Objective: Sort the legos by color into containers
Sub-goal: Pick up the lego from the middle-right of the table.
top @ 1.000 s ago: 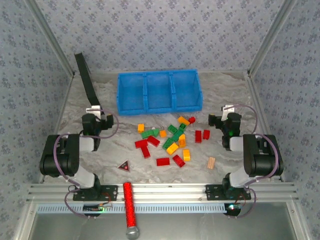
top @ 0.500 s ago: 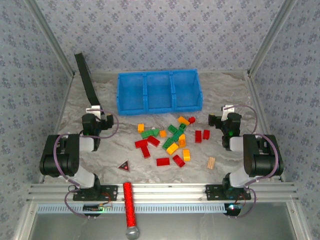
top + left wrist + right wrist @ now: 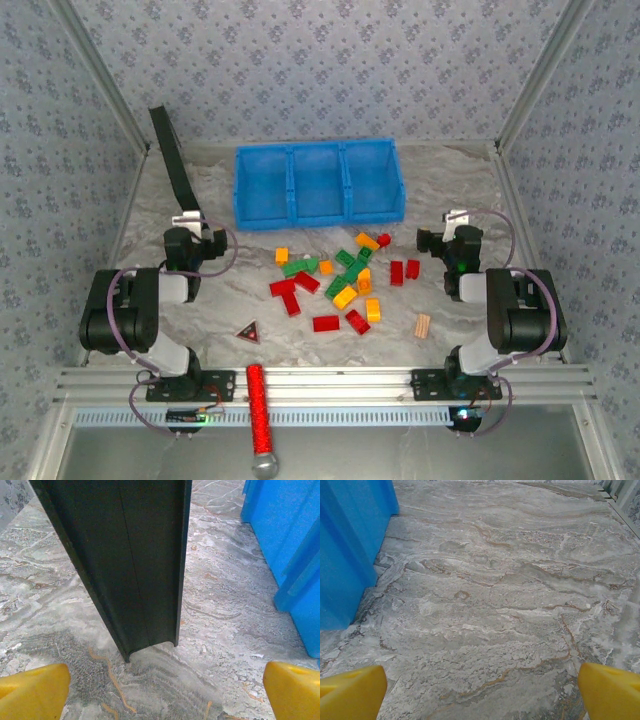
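Marbled table (image 3: 450, 190) with left tool (image 3: 164, 692) and right tool (image 3: 482, 692) both spread wide and empty, flanking the unsorted legos (image 3: 344, 296) scattered between them, bin (image 3: 320, 212) just beyond, presumably giving either arm clear reach.
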`<state>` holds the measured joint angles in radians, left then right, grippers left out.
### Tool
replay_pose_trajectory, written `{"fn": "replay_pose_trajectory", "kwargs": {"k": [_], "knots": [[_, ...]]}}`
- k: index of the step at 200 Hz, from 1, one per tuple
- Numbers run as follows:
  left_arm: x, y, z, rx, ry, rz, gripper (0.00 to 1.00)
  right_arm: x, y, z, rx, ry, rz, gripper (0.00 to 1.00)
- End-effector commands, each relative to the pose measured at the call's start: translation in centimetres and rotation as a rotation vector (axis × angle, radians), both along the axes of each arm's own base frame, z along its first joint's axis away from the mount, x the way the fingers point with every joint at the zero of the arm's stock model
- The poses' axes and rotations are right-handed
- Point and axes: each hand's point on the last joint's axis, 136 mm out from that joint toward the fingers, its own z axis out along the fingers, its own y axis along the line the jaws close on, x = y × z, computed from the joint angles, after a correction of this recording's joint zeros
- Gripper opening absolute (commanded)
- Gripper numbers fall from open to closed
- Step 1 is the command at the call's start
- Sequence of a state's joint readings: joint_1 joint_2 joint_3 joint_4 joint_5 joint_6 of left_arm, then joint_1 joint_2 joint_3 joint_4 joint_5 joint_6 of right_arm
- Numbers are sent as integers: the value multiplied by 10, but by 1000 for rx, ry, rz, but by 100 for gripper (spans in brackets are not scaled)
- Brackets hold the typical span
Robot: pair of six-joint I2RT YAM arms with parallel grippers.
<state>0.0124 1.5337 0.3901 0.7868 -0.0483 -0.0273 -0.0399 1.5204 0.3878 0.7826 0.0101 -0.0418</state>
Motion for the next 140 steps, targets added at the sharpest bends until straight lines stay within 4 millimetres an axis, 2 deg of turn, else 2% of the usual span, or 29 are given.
{"fn": "replay_pose_trajectory", "kwargs": {"k": [1,93,110,127,140], "knots": [[10,-1,15,0,-47,-13,99,5,2,6,12,-18,6,100],[10,-2,15,1,-47,-14,99,4,3,7,9,-24,9,100],[10,-2,14,0,-46,-14,99,7,12,22,-9,1,52,100],[13,-1,19,-1,-20,-14,99,8,17,53,-24,17,52,100],[20,2,32,6,33,7,99,6,22,83,33,6,43,100]]}}
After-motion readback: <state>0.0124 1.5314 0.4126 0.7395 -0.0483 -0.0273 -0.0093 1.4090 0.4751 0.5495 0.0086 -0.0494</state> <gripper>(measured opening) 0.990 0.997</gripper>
